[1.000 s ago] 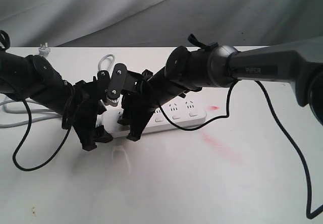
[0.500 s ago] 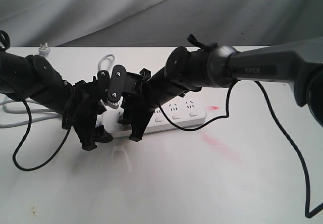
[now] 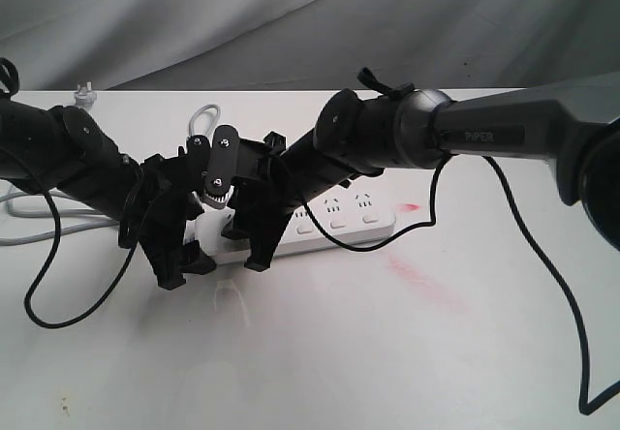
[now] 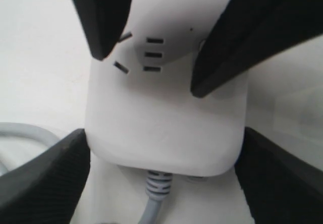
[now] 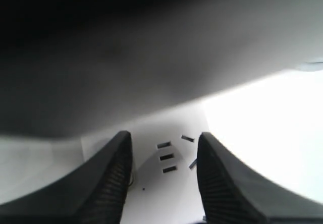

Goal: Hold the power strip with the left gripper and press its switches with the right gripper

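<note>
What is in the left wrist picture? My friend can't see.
The rounded end of the white power strip sits clamped between the two black fingers of the left gripper, its grey cord coming out. The open black fingers of the right gripper reach over the socket holes.

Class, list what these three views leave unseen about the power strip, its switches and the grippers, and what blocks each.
- Exterior view: the left gripper and right gripper cover much of the power strip; only three switches show.
- Right wrist view: dark blur fills the top; no switch is visible, so pressing contact is unknown.
- Left wrist view: the frame edge and the right gripper's fingers cut off the strip's far sockets.
</note>
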Tool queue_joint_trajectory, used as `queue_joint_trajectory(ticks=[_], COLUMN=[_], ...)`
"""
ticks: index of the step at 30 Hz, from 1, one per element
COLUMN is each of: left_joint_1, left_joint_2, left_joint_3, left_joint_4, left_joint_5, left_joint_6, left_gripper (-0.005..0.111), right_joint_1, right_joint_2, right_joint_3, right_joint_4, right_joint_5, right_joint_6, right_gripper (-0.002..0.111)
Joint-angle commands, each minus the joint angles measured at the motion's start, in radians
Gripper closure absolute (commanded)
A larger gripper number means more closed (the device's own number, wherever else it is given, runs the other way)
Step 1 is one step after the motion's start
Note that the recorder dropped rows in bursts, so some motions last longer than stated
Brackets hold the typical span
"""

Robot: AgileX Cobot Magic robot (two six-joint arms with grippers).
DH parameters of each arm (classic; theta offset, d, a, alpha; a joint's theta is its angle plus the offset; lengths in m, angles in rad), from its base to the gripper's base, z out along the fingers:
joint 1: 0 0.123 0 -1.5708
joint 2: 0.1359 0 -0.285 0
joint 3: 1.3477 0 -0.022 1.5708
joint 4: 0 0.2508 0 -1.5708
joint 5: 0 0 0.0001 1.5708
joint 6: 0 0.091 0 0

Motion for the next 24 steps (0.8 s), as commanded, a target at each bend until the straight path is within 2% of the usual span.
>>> queue_joint_trajectory(ticks=[1, 7, 24], left_joint_1=[0.002, 0.002, 0.002], left_joint_2=[0.001, 0.001, 0.001], left_joint_3=[-0.002, -0.002, -0.002], left_joint_4=[0.017, 0.017, 0.017], left_joint_5=[-0.023, -0.023, -0.023], left_joint_6=[0.005, 0.005, 0.005], left_gripper=[0.042, 0.042, 0.042], right_joint_1=[0.001, 0.001, -0.020], right_joint_2=[0.043, 0.048, 0.064], right_joint_3=[0.015, 0.032, 0.032], right_joint_4=[-0.069, -0.072, -0.109], right_joint_5=[0.040, 0.045, 0.039], right_joint_6=[-0.017, -0.020, -0.014], right_gripper=[0.067, 0.061, 0.061])
